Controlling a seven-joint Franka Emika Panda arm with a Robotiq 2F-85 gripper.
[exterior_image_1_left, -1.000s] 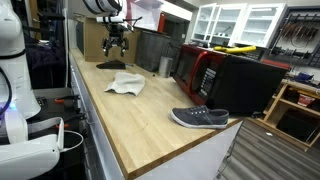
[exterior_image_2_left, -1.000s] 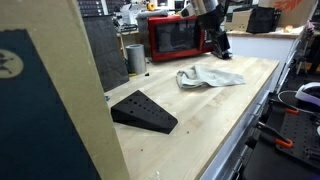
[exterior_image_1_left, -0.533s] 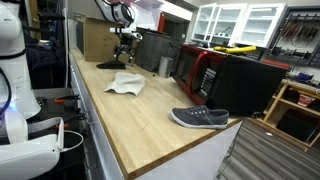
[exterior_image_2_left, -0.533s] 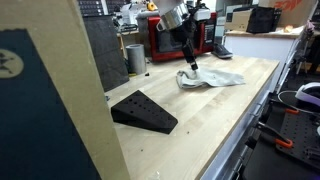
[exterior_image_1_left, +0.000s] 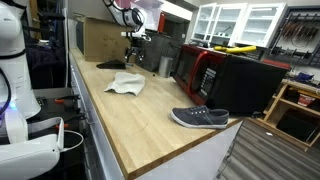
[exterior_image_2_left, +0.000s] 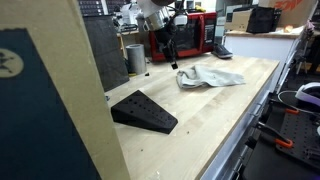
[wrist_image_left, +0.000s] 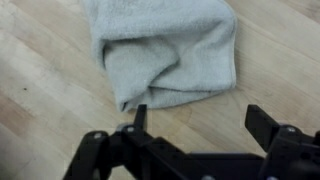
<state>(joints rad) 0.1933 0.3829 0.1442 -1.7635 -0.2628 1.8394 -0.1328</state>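
My gripper (exterior_image_1_left: 134, 55) hangs open and empty above the wooden counter, seen also in an exterior view (exterior_image_2_left: 172, 58). In the wrist view its two black fingers (wrist_image_left: 200, 120) are spread with bare wood between them. A crumpled grey-white towel (wrist_image_left: 165, 50) lies on the counter just beyond the fingertips. It also shows in both exterior views (exterior_image_1_left: 125, 84) (exterior_image_2_left: 208, 76). The gripper is above and beside the towel, not touching it.
A grey shoe (exterior_image_1_left: 200, 118) lies near the counter's near end. A black wedge (exterior_image_2_left: 143, 110) (exterior_image_1_left: 110, 64) sits on the counter. A red microwave (exterior_image_2_left: 181, 37) (exterior_image_1_left: 197, 70), a metal cup (exterior_image_2_left: 135, 58) and a cardboard box (exterior_image_1_left: 98, 40) stand along the back.
The gripper has moved across the counter, away from the towel's far side toward the metal cup and microwave, and lowered slightly. The towel, shoe and wedge have not moved.
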